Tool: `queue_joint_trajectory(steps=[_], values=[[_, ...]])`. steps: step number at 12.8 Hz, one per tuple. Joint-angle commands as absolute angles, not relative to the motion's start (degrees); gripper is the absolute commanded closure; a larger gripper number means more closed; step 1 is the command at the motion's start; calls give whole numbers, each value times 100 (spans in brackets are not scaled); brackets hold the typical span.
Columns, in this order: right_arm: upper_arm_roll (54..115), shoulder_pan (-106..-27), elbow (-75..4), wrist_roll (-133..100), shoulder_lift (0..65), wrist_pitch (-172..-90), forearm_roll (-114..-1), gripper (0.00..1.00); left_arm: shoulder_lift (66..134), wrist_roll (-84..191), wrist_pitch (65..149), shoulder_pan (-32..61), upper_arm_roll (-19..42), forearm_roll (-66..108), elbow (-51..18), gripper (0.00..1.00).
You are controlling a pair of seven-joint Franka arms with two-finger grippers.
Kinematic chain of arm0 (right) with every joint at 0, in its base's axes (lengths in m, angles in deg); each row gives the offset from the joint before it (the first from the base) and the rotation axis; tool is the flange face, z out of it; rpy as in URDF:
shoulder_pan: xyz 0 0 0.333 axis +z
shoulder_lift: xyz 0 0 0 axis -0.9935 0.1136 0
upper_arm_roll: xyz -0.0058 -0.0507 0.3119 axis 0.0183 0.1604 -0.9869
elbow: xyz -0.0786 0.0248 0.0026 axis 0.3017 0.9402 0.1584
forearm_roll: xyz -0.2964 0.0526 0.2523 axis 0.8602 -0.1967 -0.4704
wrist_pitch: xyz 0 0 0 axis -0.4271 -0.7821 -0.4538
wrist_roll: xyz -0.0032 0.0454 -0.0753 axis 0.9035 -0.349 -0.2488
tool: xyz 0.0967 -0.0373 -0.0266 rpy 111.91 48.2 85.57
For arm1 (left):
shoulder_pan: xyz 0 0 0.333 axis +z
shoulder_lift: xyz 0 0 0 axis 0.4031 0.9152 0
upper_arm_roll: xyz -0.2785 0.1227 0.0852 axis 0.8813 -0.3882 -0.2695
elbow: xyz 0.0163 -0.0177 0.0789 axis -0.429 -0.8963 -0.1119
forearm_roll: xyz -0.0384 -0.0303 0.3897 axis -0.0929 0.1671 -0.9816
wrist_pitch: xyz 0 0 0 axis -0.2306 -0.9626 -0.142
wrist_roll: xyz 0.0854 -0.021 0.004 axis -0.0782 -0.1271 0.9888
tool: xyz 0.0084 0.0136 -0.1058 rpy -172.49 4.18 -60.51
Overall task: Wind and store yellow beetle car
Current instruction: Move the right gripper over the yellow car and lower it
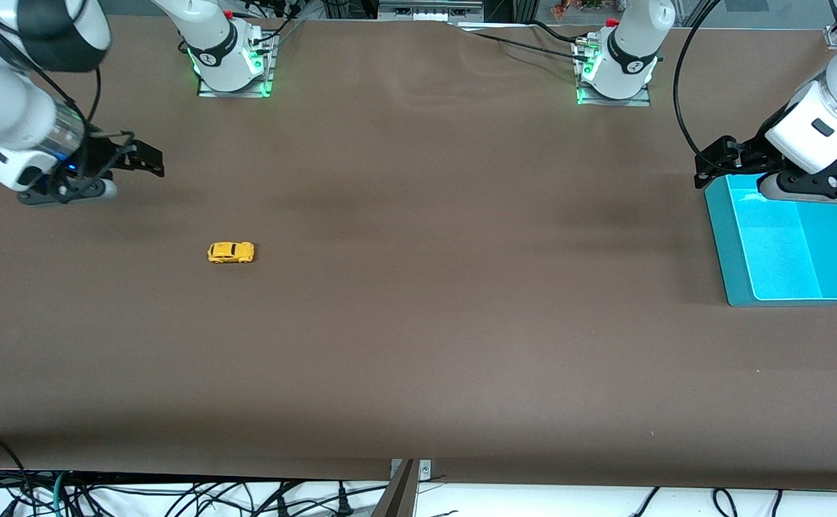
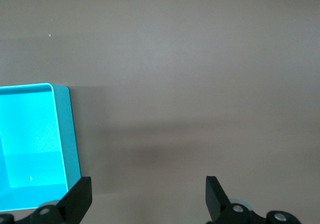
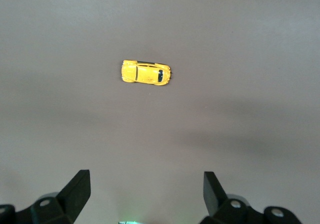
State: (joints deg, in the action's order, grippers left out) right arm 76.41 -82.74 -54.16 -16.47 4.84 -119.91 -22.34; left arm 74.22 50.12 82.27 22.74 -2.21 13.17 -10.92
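Note:
The yellow beetle car (image 1: 231,252) is a tiny rounded toy with dark windows, resting on its wheels on the brown table toward the right arm's end. In the right wrist view the yellow beetle car (image 3: 146,73) lies well ahead of the fingers. My right gripper (image 1: 142,159) hangs open and empty above bare table, off to the side of the car and apart from it. My left gripper (image 1: 713,166) is open and empty too, hovering over the edge of the turquoise tray (image 1: 727,244) at the left arm's end.
The turquoise tray (image 2: 70,134) is shallow and holds nothing. Both arm bases (image 1: 228,57) stand along the table's edge farthest from the front camera. Cables hang below the nearest edge.

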Motion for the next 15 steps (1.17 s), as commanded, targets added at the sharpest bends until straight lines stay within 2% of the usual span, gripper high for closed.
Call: queue_joint_trajectory(steps=[1, 4, 8, 11, 15], values=[[7528, -8269, -6283, -1630, 349, -12943, -2158, 0, 7393, 5046, 8141, 2281, -184, 1169, -1028, 0], [7334, -8269, -6856, -1630, 524, -13946, -2158, 0, 7393, 5046, 8141, 2281, -184, 1169, -1028, 0], [7317, -8277, -7181, -2647, 876, -14704, -2158, 0, 7393, 5037, 8141, 2281, -184, 1169, -1028, 0], [7308, -8277, -7191, -4383, 1200, -14923, -2123, 0, 7393, 5037, 8141, 2281, -184, 1169, -1028, 0], [7299, -8286, -7209, -7020, 1745, -15766, -2026, 0, 7393, 5037, 8141, 2281, -184, 1169, -1028, 0]])
